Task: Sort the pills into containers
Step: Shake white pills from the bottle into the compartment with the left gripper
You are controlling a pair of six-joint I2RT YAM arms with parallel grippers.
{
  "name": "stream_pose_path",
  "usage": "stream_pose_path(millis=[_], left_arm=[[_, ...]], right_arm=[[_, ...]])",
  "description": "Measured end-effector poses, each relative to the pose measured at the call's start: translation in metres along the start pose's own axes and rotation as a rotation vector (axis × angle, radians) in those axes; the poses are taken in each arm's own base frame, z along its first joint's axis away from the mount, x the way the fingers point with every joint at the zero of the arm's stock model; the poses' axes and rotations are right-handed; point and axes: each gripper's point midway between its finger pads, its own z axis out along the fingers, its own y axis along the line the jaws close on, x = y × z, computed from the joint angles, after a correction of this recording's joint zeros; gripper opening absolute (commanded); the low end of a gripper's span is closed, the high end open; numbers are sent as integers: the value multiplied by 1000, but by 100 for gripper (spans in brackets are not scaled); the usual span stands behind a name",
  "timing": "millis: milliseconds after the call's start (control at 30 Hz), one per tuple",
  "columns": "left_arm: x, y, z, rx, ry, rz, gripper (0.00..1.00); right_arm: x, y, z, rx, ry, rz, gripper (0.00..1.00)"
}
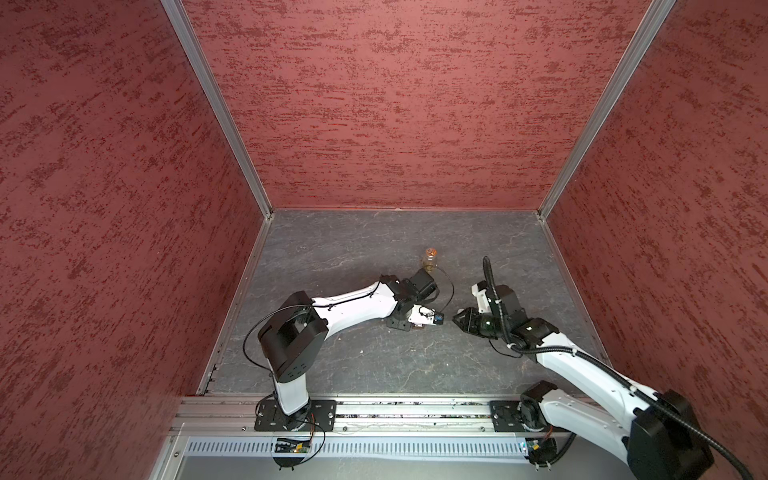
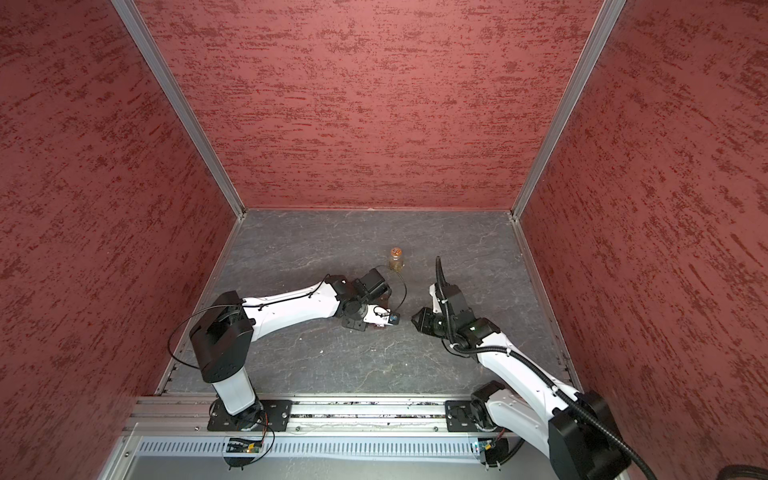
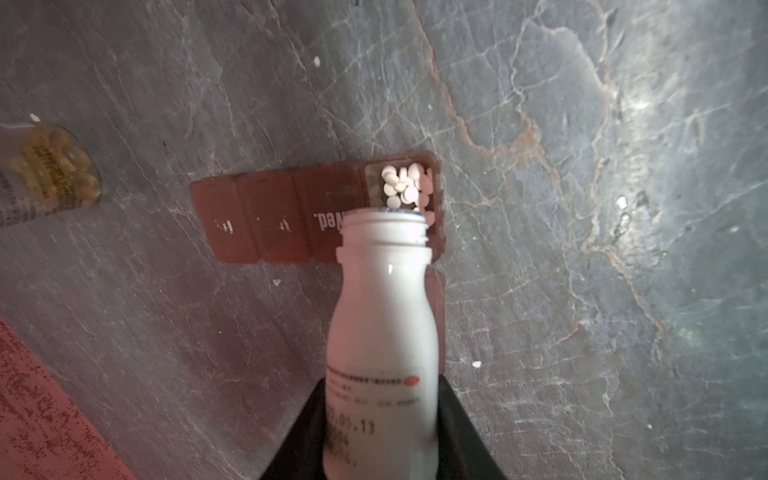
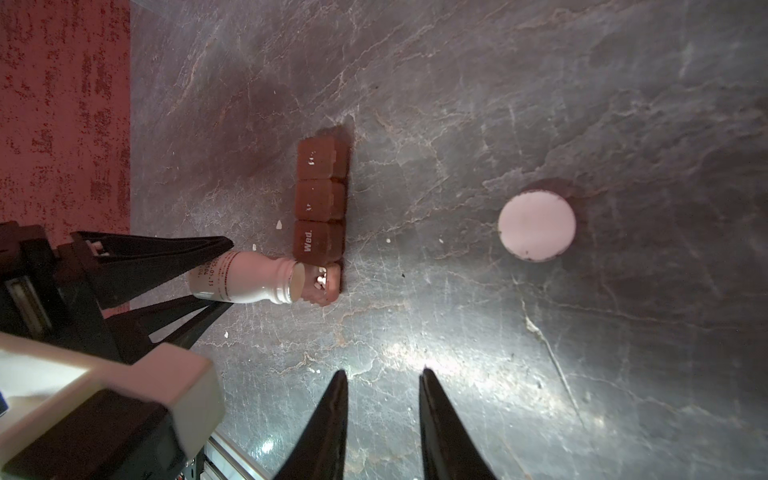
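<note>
— Grey veined worktop (image 3: 582, 291), red walls (image 1: 395, 104) all round. Why is the bottle (image 3: 382, 299) tipped over like that?
— To pour, I'd say. The left hand (image 3: 382, 379) is clamped on its lower body, which leaves the neck free. The mouth sits right at the containers (image 3: 266, 216), over the open end cell (image 3: 434, 178) next to "Wed."
— And the pills (image 3: 401, 187)?
— A heap of small white ones lies in that cell, and it looks close to full. The other three lids (image 3: 224, 220) I can see are shut, so nothing can stray into them.
— What's the right hand (image 4: 382, 370) up to?
— Nothing held. Its jaws stand a little apart, off the open end of the containers. I'd guess it's ready to steady the strip or shut the lid.
— That white disc?
— The cap (image 4: 537, 225), I think. It's laid flat on the far side of the containers from the bottle, out of the pour. The amber bottle (image 3: 54, 174) stands well apart from the containers, capped, likely waiting its turn.
— Any worry?
— A few white bits (image 4: 279, 225) lie loose beside the containers. Tip further and more may jump the rim.
</note>
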Motion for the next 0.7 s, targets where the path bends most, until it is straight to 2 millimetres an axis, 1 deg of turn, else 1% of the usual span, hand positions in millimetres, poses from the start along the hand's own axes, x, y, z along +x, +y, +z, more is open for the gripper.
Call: stream_pose_path(millis=[300,700], left_arm=[[1,-4,7,5,-7,-5,0],[2,-2,5,-12,-40,-32,0]], right_arm=[[0,0,0,0,0,0,31],[1,-1,0,3,3,1,31]])
